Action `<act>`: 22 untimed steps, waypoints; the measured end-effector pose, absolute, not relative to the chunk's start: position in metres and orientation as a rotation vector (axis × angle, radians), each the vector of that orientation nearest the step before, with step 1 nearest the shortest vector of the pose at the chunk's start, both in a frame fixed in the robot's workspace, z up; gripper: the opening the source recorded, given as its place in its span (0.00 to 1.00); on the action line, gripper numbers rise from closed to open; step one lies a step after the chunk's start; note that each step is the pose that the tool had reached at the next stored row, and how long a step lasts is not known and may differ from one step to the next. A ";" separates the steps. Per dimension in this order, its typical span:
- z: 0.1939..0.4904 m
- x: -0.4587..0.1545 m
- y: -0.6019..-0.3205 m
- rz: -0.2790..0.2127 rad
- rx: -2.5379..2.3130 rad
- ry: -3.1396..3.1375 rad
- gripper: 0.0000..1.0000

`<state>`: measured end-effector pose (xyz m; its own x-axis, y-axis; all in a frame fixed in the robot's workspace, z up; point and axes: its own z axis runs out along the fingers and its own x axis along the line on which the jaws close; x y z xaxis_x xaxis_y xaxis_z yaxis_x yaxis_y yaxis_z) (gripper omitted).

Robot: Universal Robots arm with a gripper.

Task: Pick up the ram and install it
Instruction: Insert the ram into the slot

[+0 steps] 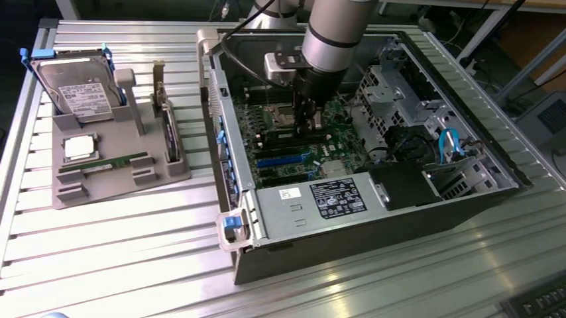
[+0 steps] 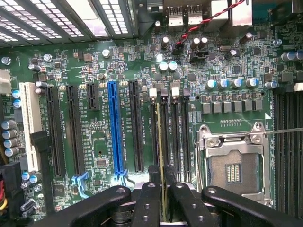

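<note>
1. Although the slatted metal table is cut off at the bottom of the exterior view, it carries the computer case and the parts beside it.
2. Lying on its side with the panel off, the computer case takes up the middle of the exterior view and its right. Part of the far edge is hidden behind the arm.
3. Inside the case the green motherboard is partly covered by the arm in the exterior view. The wrist view shows its blue slot and the empty processor socket.
4. On the exterior view's left sits a grey holder, well apart from the case. A hard drive stands in it, a square processor chip lies flat, and another thin green board lies beside the chip.
5. Reaching down into the case, the gripper is dark against the board and hard to make out from outside.
6. From the wrist, its fingers stand almost together, clamped on the ram.
7. Seen edge-on as a thin line, the ram runs along the memory slots between the blue slot and the socket. Whether it is seated in a slot cannot be told.
</note>
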<state>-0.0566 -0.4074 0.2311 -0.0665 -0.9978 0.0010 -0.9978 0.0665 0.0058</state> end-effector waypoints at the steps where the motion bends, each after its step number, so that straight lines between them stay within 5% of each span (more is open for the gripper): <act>1: 0.230 -0.057 -0.407 -0.005 2.143 -2.291 0.14; 22: 0.229 -0.056 -0.407 -0.007 2.154 -2.278 0.14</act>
<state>-0.0565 -0.4073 0.2285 -0.0559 -0.9984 0.0019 -0.9984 0.0559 0.0082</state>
